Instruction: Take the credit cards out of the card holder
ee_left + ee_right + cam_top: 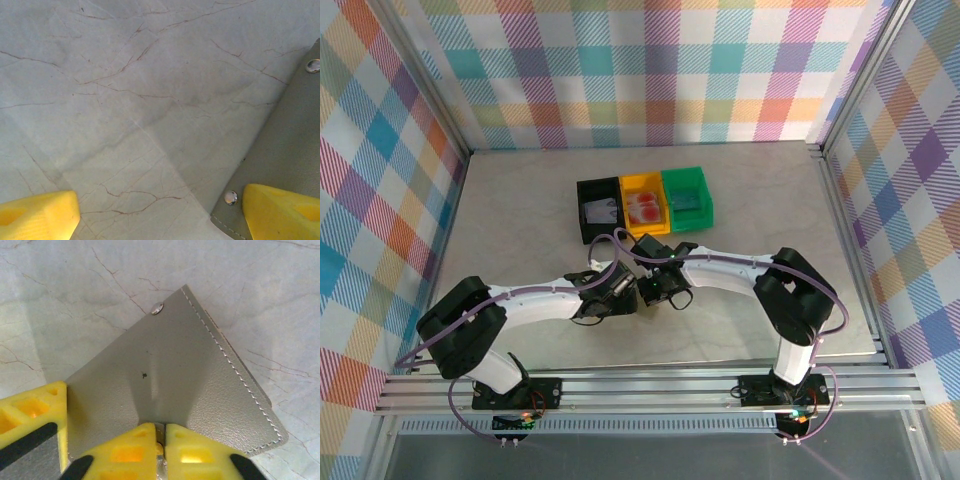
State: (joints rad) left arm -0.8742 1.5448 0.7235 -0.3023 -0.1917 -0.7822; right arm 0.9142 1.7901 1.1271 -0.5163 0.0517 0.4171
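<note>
The grey card holder (pixel 200 380) lies flat on the marble table with a snap stud at its corner. My right gripper (pixel 159 429) is shut, and its yellow tips touch the holder's near edge. It pinches the holder. My left gripper (pixel 161 200) is open wide, with one finger (pixel 280 210) on the holder's flap (pixel 290 145) and the other over bare table. In the top view both grippers, left (pixel 623 293) and right (pixel 653 288), meet mid-table and hide the holder. A red credit card (pixel 645 208), a greyish one (pixel 602 210) and a teal one (pixel 686 198) lie in the bins.
A black bin (pixel 584 212), a yellow bin (pixel 644 182) and a green bin (pixel 706 200) stand in a row just behind the grippers. Checked walls enclose the table (pixel 520 220) on three sides. The left gripper's yellow finger (pixel 35 415) shows beside the holder in the right wrist view.
</note>
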